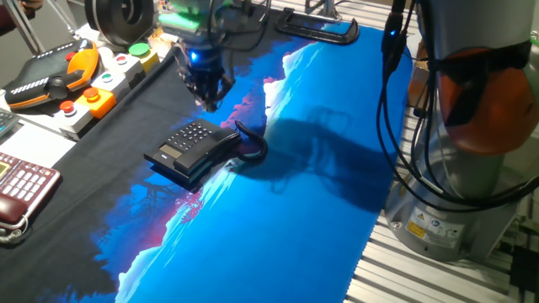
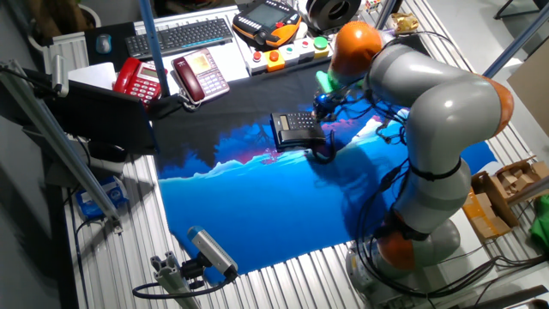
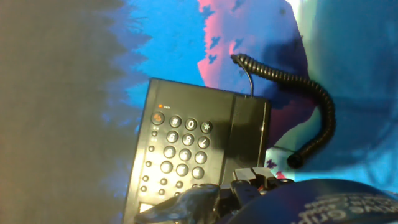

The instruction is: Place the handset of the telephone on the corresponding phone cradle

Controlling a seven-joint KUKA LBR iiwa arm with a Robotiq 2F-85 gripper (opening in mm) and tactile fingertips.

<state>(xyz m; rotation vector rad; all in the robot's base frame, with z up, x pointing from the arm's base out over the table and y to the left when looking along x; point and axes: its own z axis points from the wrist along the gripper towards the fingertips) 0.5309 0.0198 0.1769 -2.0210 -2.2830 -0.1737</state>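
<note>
The black telephone (image 1: 195, 150) sits on the blue and black cloth, keypad up; it also shows in the other fixed view (image 2: 298, 130) and the hand view (image 3: 186, 149). The handset (image 1: 221, 151) lies along the keypad's side, in the phone cradle (image 3: 250, 134). Its coiled cord (image 3: 311, 93) loops beside the phone on the cloth. My gripper (image 1: 208, 99) hangs just above the phone's far end and touches nothing. Its dark fingers (image 3: 186, 204) show blurred at the hand view's bottom edge. The jaws are shut.
A dark red phone (image 1: 21, 192) lies at the left table edge, and a second red phone (image 2: 137, 79) shows beside it. An orange teach pendant (image 1: 50, 76) and a button box (image 1: 105, 88) stand at the back left. My arm's base (image 1: 472, 168) stands at the right.
</note>
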